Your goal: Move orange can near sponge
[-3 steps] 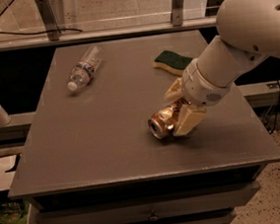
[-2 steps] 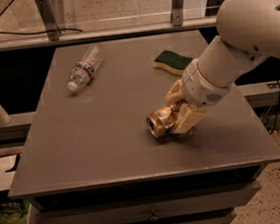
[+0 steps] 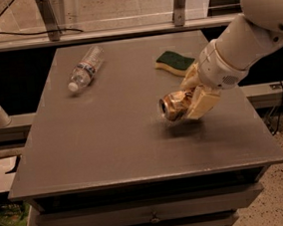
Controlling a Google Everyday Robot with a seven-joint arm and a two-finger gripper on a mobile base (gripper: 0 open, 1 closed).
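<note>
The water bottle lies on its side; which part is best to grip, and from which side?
Probably its labelled middle, from above, closing across the width: the water bottle is a long round body lying flat, cap toward the front left. The gripper is over the right side of the table, shut on the orange can.

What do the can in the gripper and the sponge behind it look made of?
The orange can, held in the gripper over the right of the table, looks like thin metal: shiny gold-orange skin with glints, silver end. The sponge looks like soft yellow foam under a matte dark-green scouring layer.
</note>
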